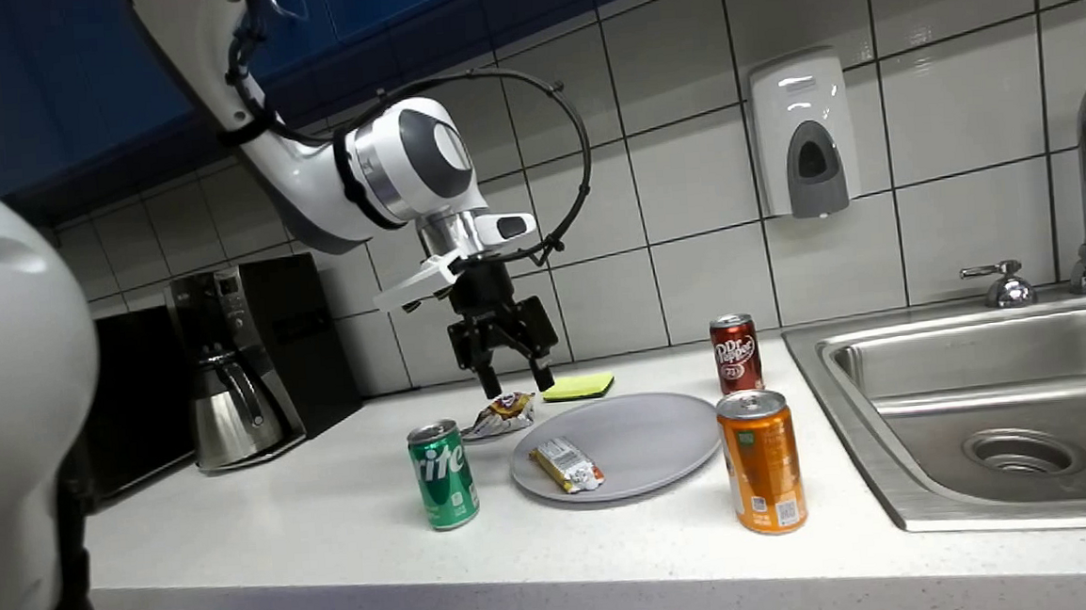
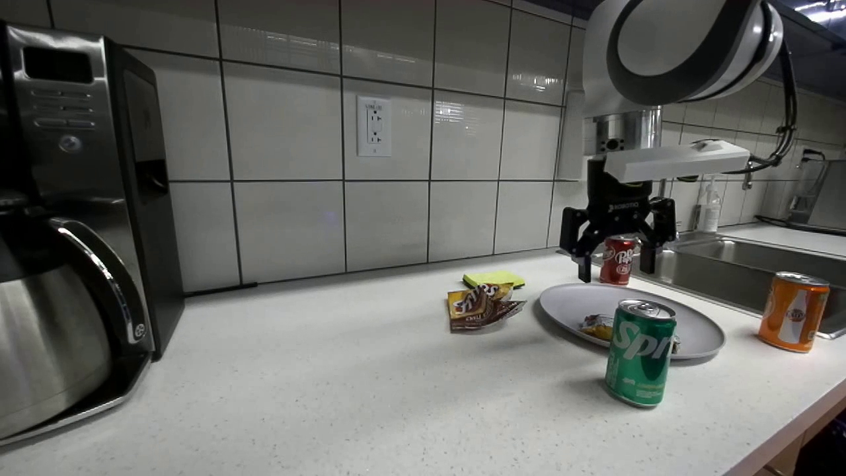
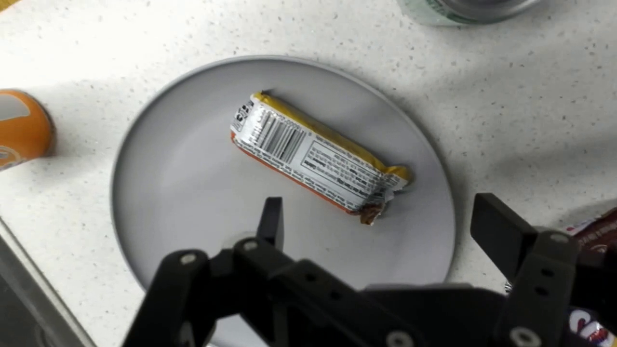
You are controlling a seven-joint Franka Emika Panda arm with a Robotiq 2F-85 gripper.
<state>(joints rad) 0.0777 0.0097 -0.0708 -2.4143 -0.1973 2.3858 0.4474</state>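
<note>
Glare is reflected by glossy white rectangular tiles (image 2: 462, 135); soft shadows are cast on the speckled white countertop (image 3: 554, 159); blue flat-fronted cabinets (image 1: 114, 77) are underlit.

Snack bar (image 3: 318, 156) in wrapper, approx. rectangular: silver-white back w/ barcode & fine print facing up, yellow along one long edge, orange-red along the other; one end crumpled, w/ brown bit showing, can't tell if torn. Lies flat, off-ctr, on round grey plate (image 3: 183, 188), wholly inside rim.
</note>
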